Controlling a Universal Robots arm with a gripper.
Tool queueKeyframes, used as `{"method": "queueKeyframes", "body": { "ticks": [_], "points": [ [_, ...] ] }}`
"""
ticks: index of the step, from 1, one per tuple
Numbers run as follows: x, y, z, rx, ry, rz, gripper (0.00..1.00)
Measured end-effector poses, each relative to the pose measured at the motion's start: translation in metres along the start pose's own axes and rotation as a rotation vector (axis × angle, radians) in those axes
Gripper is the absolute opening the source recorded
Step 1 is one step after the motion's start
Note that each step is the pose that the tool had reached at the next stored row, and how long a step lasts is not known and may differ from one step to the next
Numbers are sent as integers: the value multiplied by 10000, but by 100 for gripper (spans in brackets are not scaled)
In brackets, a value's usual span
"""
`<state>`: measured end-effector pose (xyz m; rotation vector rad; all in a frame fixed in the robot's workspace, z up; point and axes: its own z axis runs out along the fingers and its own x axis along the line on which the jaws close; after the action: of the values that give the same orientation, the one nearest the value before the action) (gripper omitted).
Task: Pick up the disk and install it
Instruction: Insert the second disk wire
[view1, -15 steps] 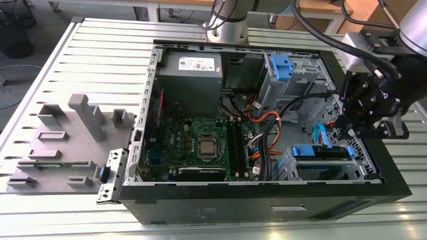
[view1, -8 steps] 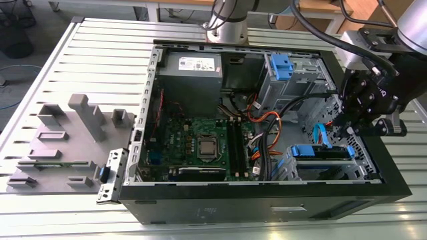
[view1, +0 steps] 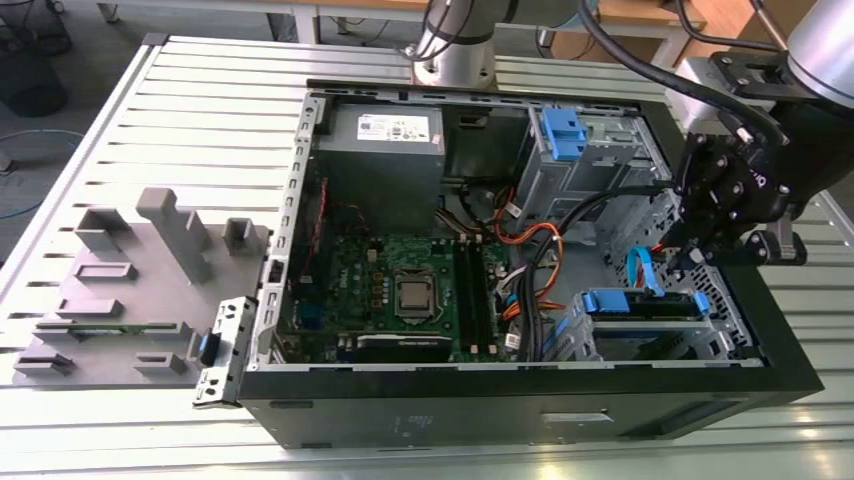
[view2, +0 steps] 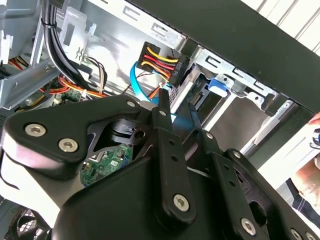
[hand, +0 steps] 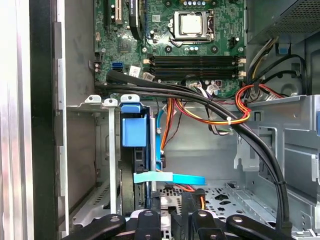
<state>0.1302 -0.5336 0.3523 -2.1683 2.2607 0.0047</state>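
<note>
**A:** Where's the disk (view1: 645, 305)?

**B:** It sits in the lower drive cage (view1: 585, 338) of the open computer case (view1: 534, 412), at the near corner on the exterior view's right. Its blue rail faces up. In the first wrist view the disk (hand: 134, 132) is seen edge-on, slotted between the cage walls.

**A:** And the claw (view1: 681, 262)?

**B:** It hangs just above that cage. In both wrist views the claw (hand: 170, 197) (view2: 177, 107) is released, fingers apart with nothing between them. A light-blue flat cable (hand: 170, 178) runs across just beyond the tips.

**A:** What's around it?

**B:** Black, orange and red cables cross the middle of the case. The motherboard (view1: 400, 290) lies toward the exterior view's left, and a grey power supply (view1: 384, 135) sits at the far side. A second blue tab (view1: 561, 135) tops the far cage. Grey fixture blocks (view1: 147, 250) stand on the slatted worktop (view1: 200, 120), well apart on the exterior view's left.
</note>
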Motion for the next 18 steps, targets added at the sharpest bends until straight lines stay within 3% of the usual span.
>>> {"method": "queueKeyframes", "body": {
  "ticks": [18],
  "points": [
    [-43, -86, 53, 0, 4, -1, 31]
  ]
}}
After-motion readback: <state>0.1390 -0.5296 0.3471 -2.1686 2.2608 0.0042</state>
